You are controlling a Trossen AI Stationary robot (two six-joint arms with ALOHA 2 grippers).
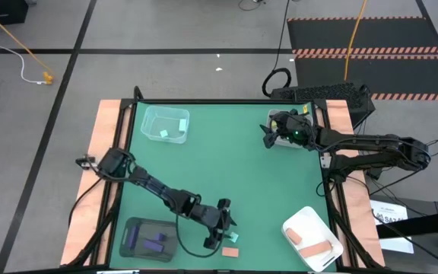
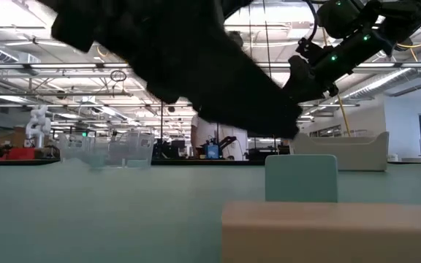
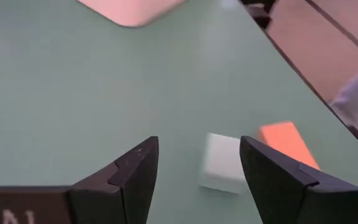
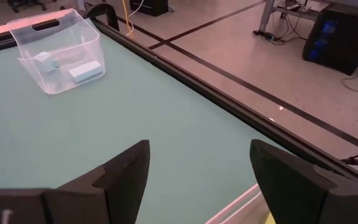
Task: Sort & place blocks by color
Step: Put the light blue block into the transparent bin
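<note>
Green table (image 1: 226, 152) seen from above, with two dark robot arms reaching over it. Left gripper (image 1: 224, 222) hangs low near the table's front edge, its fingers (image 3: 135, 171) spread apart and holding nothing. A small light teal block (image 3: 222, 163) lies on the table between the fingertips, touching neither as far as can be seen. A salmon-pink bar-shaped block (image 3: 288, 142) lies just beyond it, near the table edge. A dark tray (image 1: 149, 238) holding purple blocks (image 1: 154, 243) sits behind this gripper, and a white tray (image 1: 312, 238) with salmon-pink blocks (image 1: 314, 245) sits ahead of it. Right gripper (image 1: 268, 135) hovers at the far side of the table, fingers spread and empty, beside a white tray (image 1: 280, 125). A clear plastic tray (image 4: 58, 53) well ahead of it holds two light teal blocks (image 4: 82, 72).
</note>
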